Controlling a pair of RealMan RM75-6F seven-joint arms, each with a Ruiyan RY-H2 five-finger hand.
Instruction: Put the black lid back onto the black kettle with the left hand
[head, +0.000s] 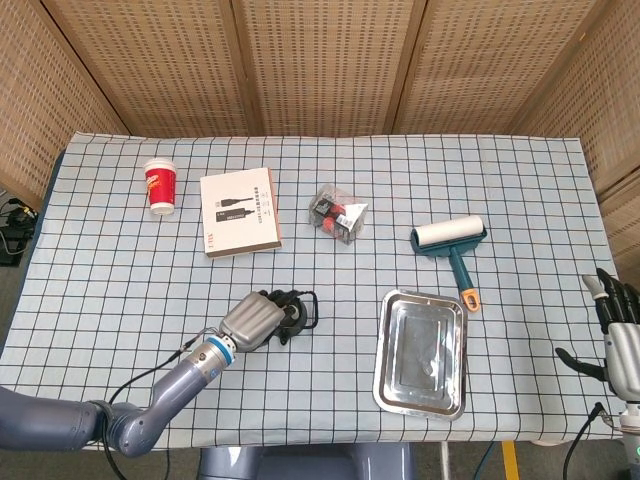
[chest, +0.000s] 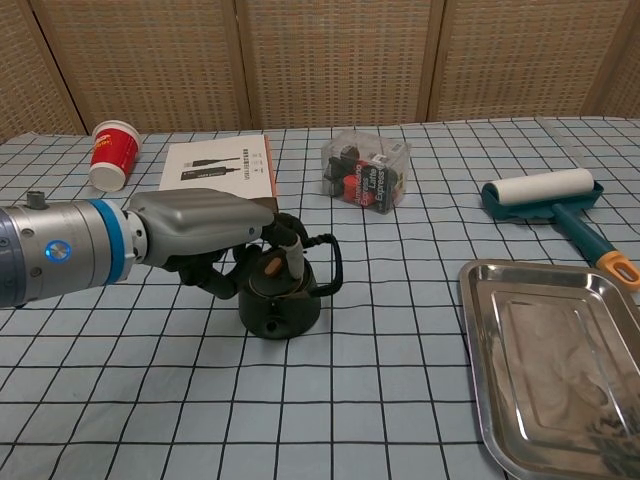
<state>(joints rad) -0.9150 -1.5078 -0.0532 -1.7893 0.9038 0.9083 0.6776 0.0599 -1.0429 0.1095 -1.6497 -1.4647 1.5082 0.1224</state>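
The black kettle (head: 293, 316) (chest: 285, 310) stands on the checked cloth in front of me, its handle toward the right. The black lid (chest: 268, 281) with an orange knob sits in the kettle's mouth. My left hand (head: 250, 322) (chest: 200, 235) reaches in from the left and lies over the kettle top, its fingers (chest: 291, 250) curled down around the lid and knob, thumb on the near left side. In the head view the hand hides most of the lid. My right hand (head: 620, 335) hangs at the table's right edge with its fingers apart, holding nothing.
A steel tray (head: 388, 305) (chest: 472, 278) lies right of the kettle. Behind it is a teal lint roller (head: 450, 240) (chest: 540, 190). A clear box of small items (head: 337, 215) (chest: 365, 172), a white-and-orange carton (head: 239, 211) (chest: 215, 165) and a red cup (head: 160, 186) (chest: 112, 152) stand further back.
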